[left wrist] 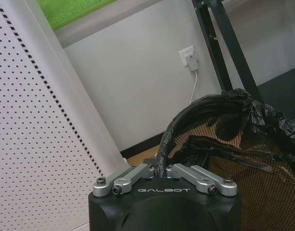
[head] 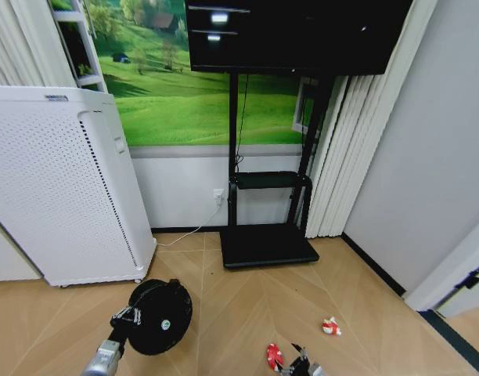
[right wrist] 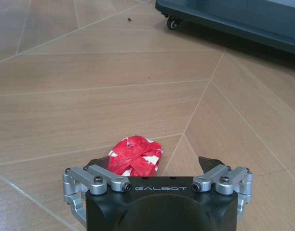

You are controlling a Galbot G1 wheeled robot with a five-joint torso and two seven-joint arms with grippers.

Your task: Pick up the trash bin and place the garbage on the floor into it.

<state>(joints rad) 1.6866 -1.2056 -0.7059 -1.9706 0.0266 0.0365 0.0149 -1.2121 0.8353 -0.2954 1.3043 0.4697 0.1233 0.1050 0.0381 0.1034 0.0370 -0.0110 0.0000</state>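
Clearly the risk lies low in the head view: the trash bin (head: pixel 163 315), tipped with its base facing toward the camera, hangs from the left pincer (head: pixel 124 319) beside the white perforated appliance (head: pixel 59 184); a thin rim grip could slip. A second wrapper (head: pixel 330 327) lies apart on the floor (head: pixel 247 313).

From the left wrist, the left pincer (left wrist: pixel 161 169) is closed on the bin's lined rim.

From the right wrist, the right pincer (right wrist: pixel 154 166) is spread wide, empty, one finger beside the red-and-white wrapper (right wrist: pixel 134 155); closing off-centre might nudge it away.
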